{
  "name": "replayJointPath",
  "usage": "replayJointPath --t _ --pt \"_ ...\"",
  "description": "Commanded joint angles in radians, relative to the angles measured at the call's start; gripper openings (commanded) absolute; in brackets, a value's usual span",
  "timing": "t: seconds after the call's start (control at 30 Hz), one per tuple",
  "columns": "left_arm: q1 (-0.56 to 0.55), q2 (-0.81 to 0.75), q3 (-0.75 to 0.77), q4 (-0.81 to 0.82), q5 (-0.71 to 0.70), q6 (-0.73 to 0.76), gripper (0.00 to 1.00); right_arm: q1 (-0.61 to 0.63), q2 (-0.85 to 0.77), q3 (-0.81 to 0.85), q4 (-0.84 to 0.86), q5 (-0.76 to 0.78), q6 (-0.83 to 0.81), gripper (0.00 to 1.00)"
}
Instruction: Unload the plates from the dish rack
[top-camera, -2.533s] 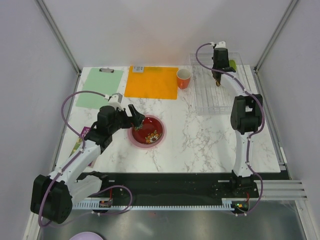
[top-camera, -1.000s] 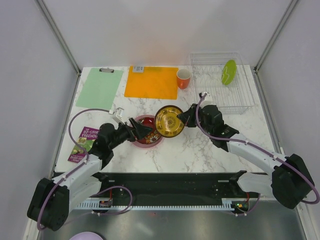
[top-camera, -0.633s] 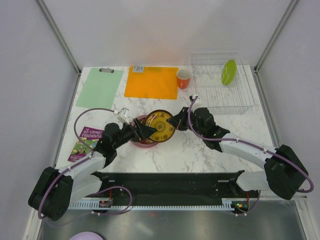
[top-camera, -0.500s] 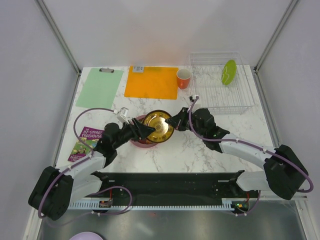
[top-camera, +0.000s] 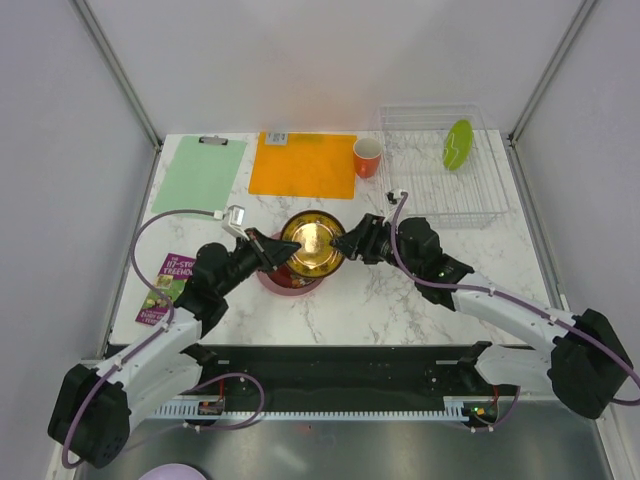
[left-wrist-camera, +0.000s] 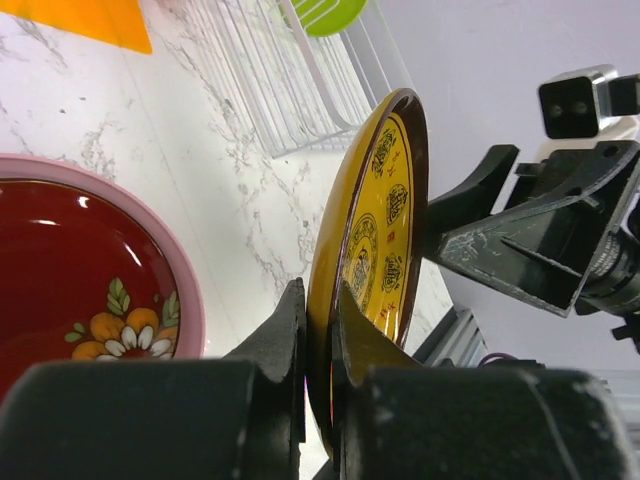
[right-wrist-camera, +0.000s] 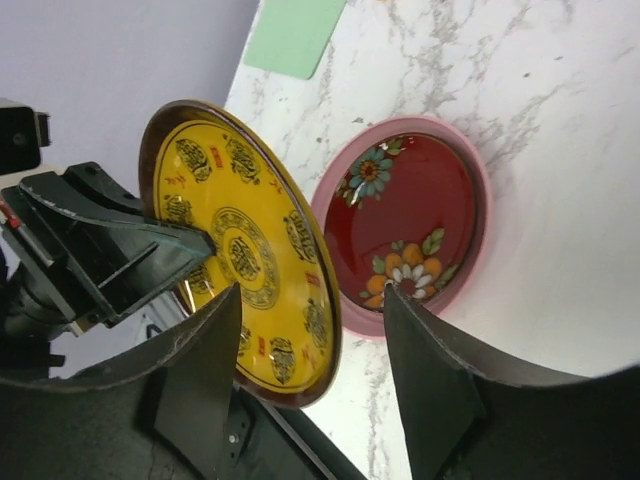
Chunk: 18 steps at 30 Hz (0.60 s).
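The yellow-gold patterned plate (top-camera: 312, 247) is held roughly flat above the table's middle. My left gripper (top-camera: 278, 252) is shut on its rim (left-wrist-camera: 318, 300). My right gripper (top-camera: 350, 243) is open, its fingers on either side of the opposite rim (right-wrist-camera: 312, 295) with gaps showing. Below lies the dark red floral plate (right-wrist-camera: 410, 220) inside the pink plate (right-wrist-camera: 480, 180), partly hidden by the yellow one in the top view. The lime green plate (top-camera: 458, 143) leans upright in the dish rack (top-camera: 440, 195) at the back right.
An orange cup (top-camera: 367, 157) stands beside the rack. An orange mat (top-camera: 303, 165) and a green clipboard (top-camera: 200, 175) lie along the back. A book (top-camera: 172, 285) lies under the left arm near the left edge.
The right arm carried the yellow plate leftward to the left gripper. The left gripper shut on its rim and the right gripper opened.
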Motion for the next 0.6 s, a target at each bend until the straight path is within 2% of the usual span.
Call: replayJointPath --t 0.0,0.13,0.27,0.57 --pt "0.004 -0.068 0.064 -0.087 -0.076 0.069 0.02 0.001 -0.095 0.084 -0.199 0.152 -0.108 0.67" --pt "0.005 -0.065 0.075 -0.158 -0.135 0.104 0.02 -0.002 -0.197 0.115 -0.351 0.285 -0.176 0.74" --pt "0.01 -0.014 0.058 -0.188 -0.19 0.123 0.02 -0.007 -0.249 0.132 -0.426 0.391 -0.22 0.78" --pt "0.059 0.138 0.004 -0.119 -0.218 0.132 0.02 -0.016 -0.234 0.138 -0.463 0.412 -0.254 0.79"
